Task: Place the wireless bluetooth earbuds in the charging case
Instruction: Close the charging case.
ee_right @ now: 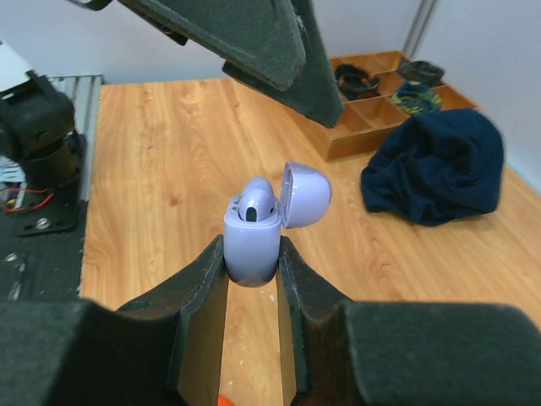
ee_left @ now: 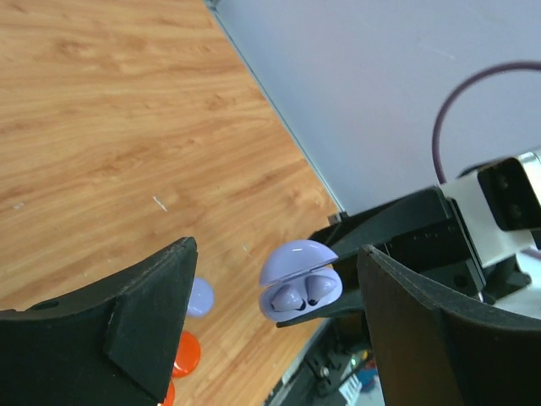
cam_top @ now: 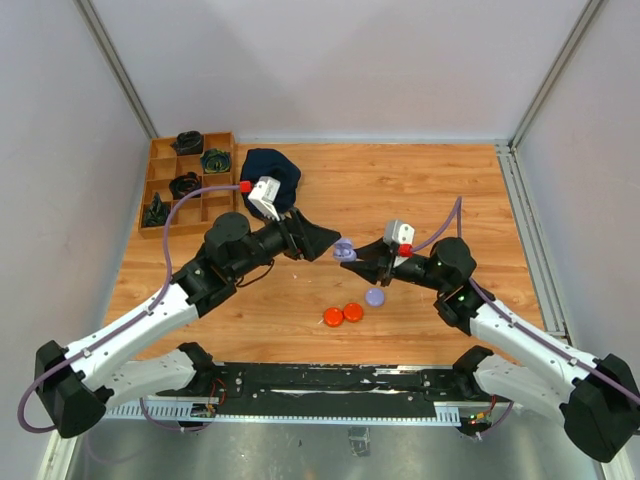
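Right claw (ee_right: 252, 259), upright charging case (ee_right: 250, 242), lid (ee_right: 306, 193) open

A light-brown wood-grain tabletop (cam_top: 430, 190) spreads beneath and all around the left gripper (cam_top: 335, 248). Plain pale grey wall panels (cam_top: 340, 60) close the space beyond that gripper and on both sides of it, meeting at slanting aluminium corner posts (cam_top: 118, 68). Beyond the gripper and to its left stands a brown wooden compartment tray (cam_top: 164, 152), with a crumpled navy cloth (cam_top: 272, 165) just beside it. The light is soft and even.
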Controlling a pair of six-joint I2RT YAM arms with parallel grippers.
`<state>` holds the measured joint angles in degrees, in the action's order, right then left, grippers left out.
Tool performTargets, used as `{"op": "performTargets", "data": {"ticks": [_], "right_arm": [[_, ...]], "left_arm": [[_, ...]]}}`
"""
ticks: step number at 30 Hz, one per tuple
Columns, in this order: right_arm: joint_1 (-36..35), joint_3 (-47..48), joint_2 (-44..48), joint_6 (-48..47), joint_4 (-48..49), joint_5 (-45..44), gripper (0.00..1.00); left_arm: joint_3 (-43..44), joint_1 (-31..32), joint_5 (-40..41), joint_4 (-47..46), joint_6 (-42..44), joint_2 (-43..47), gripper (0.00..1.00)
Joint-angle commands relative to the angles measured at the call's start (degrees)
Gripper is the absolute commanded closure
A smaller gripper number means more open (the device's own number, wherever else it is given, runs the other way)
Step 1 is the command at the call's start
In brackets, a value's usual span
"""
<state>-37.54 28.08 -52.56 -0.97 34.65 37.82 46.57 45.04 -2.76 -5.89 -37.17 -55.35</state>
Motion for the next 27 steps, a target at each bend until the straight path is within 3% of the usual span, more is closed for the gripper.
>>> {"op": "performTargets", "data": {"ticks": [1,8,27], "right_arm": [[-0.5,2.8,-1.5,1.7,-2.0,6.5,0.97],[0.1,3.2,-2.5,3.4,0.0,8.8,0.97],[3.3,1.9,-5.1,8.8,2.2,13.0,0.97]], "left_arm": [[-1.0,-2.9,-14.2,-2.2,-1.8,-1.4,0.18],[-2.5,-4.4,-24.9,-7.2,-5.0,-4.4,0.18],[-2.6,-4.9,-34.7,-11.7,-7.0,-5.5,0.26]]}}
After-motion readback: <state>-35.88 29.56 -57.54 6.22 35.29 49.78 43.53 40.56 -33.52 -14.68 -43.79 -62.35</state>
